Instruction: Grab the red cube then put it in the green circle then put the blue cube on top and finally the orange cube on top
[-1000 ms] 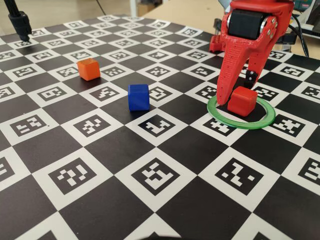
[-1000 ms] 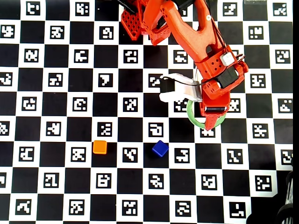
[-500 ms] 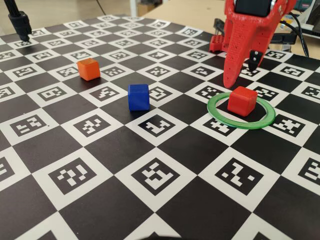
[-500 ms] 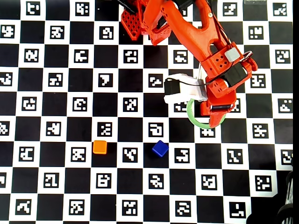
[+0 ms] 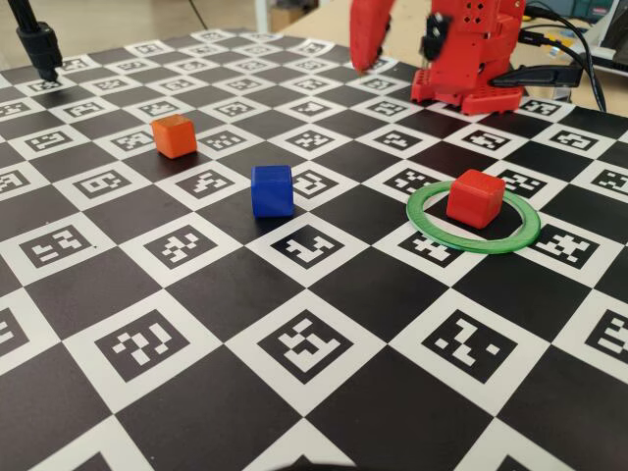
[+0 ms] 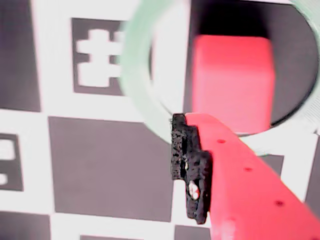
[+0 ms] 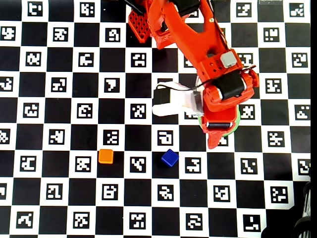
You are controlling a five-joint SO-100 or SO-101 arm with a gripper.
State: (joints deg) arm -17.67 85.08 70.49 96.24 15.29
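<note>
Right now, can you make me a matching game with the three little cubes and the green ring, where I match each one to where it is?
Column one:
1. red cube
2. blue cube
3. orange cube
4. green ring

Column two, as the fixed view shows it:
A. farthest left, alone on the checkered board
B. lying flat around one of the cubes
C. sitting inside the ring
D. in the middle, between the other two cubes

Pairs: 1-C, 2-D, 3-A, 4-B
</note>
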